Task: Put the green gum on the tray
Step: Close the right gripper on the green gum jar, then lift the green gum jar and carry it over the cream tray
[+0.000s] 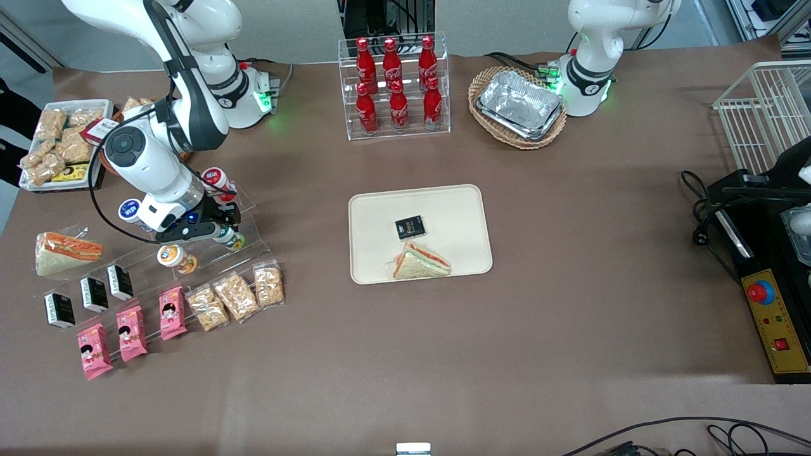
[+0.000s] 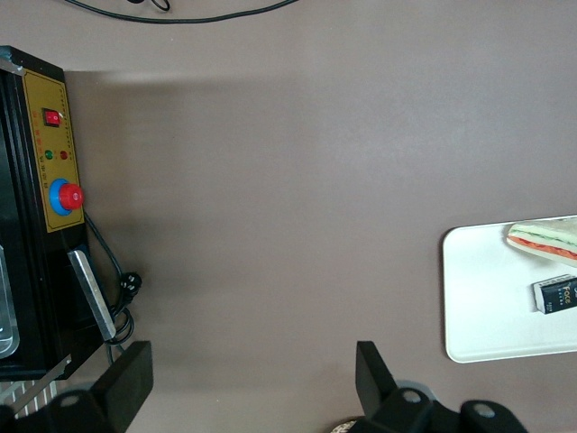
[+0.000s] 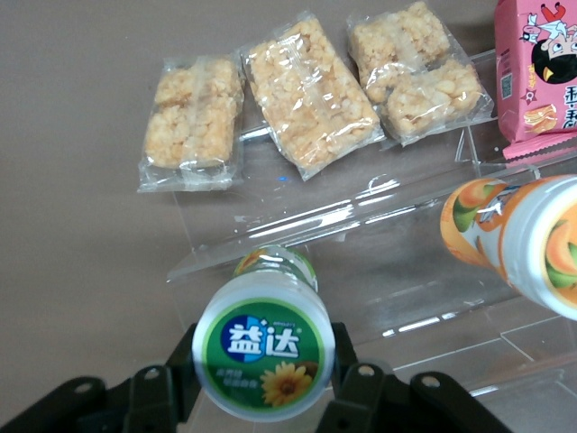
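Risk at this stage, judged from the frames: the green gum (image 3: 264, 359) is a smooth round canister held only across its lid-end, so a shallow or off-centre pinch could let it rotate or slip out during lifting, and its body could catch the clear acrylic display stand (image 3: 379, 234) on the way up. The orange-labelled canister (image 3: 541, 239) lies just beside it on the same stand and could be knocked if the gripper (image 3: 264, 397) swings sideways.

Position: in the front view the gripper (image 1: 215, 231) sits at the left of the frame, over the stand's upper steps, well apart from the tray (image 1: 419, 233) at frame centre. The tray already carries a wrapped sandwich (image 1: 421, 262) and a small black packet (image 1: 410, 227), leaving bare surface along its upper edge.

Grasp: in the right wrist view the black fingers (image 3: 361, 388) flank the canister on both sides and appear to pinch it, its green-ringed lid facing the camera. The canister lies between them, its body pointing toward the cracker packets (image 3: 311, 90) lying on the stand.
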You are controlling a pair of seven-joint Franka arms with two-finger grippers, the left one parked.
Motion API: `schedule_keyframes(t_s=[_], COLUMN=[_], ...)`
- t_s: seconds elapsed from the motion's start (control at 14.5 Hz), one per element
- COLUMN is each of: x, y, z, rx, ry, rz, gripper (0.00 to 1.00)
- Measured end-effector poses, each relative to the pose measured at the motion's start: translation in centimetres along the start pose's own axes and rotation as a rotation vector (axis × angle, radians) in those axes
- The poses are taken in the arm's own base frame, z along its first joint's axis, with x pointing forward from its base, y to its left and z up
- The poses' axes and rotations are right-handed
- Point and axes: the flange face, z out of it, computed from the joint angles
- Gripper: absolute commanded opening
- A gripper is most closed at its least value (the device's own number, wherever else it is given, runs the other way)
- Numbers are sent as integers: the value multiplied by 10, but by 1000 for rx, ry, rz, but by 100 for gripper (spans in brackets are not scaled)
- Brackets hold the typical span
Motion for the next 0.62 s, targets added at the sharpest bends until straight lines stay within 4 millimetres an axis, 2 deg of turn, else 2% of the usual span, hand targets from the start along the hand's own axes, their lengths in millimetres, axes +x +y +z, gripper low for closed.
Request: schedule_keyframes(t_s=[0.14,0.28,0.41,0.62], x=[4,14,30,49], y=[0,-1,-4,-10], z=[-8,-32,-79,-162], rx=[0,1,4,6], ry=[11,-17,-66,-97], rz=[-1,-3,-7,-20], gripper=[3,4,4,4])
